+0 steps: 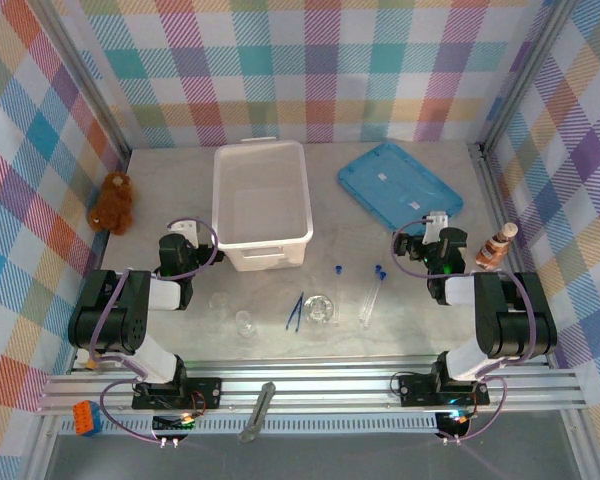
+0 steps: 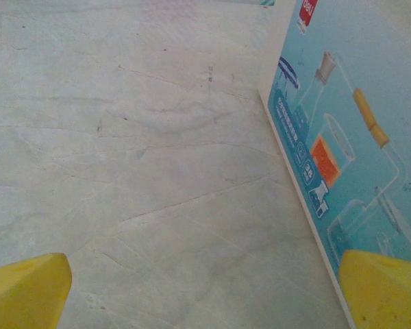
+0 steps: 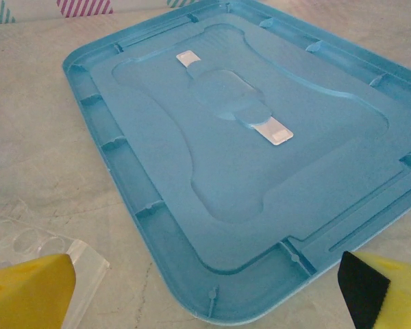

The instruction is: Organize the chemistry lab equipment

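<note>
Left gripper (image 1: 184, 232) and right gripper (image 1: 436, 228) stand open and empty. Nothing looks sorted yet: the white bin (image 1: 220, 190) holds nothing, while a beaker (image 1: 245, 322), round flask (image 1: 320, 308), tweezers (image 1: 294, 312) and tube (image 1: 368, 300) lie loose toward the counter's (image 1: 170, 180) near edge.

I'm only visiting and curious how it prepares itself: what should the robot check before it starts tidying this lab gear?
1. Left hand open, holding nothing: ok.
2. Right hand open, holding nothing: ok.
3. White bin uncovered, blue lid lying beside it: ok.
4. Tweezers lying free on the table, in front of the bin: ok.
5. Round flask upright: cannot tell.
6. Teddy bear off by the left wall, away from the flask: ok.
</note>
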Tool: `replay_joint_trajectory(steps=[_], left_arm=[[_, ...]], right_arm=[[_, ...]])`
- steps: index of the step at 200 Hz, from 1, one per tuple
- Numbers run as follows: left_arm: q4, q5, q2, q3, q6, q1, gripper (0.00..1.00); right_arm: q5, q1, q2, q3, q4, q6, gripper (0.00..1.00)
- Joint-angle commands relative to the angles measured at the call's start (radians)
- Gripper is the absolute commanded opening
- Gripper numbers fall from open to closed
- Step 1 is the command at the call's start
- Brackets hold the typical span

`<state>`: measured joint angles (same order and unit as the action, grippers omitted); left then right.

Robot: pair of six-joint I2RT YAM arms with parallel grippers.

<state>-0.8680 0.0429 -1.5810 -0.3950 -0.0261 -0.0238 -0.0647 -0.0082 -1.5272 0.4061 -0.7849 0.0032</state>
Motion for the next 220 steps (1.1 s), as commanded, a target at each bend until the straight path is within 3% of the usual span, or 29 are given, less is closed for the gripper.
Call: replay_joint_trajectory(steps=[1, 65, 84, 109, 129, 147, 193, 220], left_arm=[[-0.046, -0.016, 0.03, 0.019, 0.0, 0.001, 1.0], [0.039, -0.294, 0.179, 0.055, 0.082, -0.018, 1.0], [0.137, -0.386, 0.251, 0.045, 0.127, -0.027, 1.0], [0.31, -0.471, 0.392, 0.032, 0.236, -0.04, 1.0], [0.437, -0.533, 0.549, 0.025, 0.308, -0.041, 1.0], [0.543, -0.589, 0.669, 0.003, 0.385, -0.045, 1.0], [0.837, -0.613, 0.705, -0.199, 0.475, -0.112, 1.0], [0.904, -0.558, 0.716, -0.271, 0.47, -0.156, 1.0]], right_arm=[[-0.007, -0.003, -0.001, 0.013, -0.021, 0.007, 0.99], [0.115, 0.022, 0.063, 0.041, 0.083, 0.023, 0.99], [0.191, 0.046, 0.097, 0.065, 0.146, 0.027, 0.99], [0.307, 0.063, 0.137, 0.127, 0.331, 0.084, 0.99], [0.463, 0.064, 0.159, 0.249, 0.617, 0.242, 0.99], [0.505, 0.066, 0.17, 0.368, 0.823, 0.345, 0.99], [0.526, 0.07, 0.221, 0.567, 1.135, 0.534, 0.99], [0.455, 0.083, 0.257, 0.599, 1.193, 0.506, 0.99]])
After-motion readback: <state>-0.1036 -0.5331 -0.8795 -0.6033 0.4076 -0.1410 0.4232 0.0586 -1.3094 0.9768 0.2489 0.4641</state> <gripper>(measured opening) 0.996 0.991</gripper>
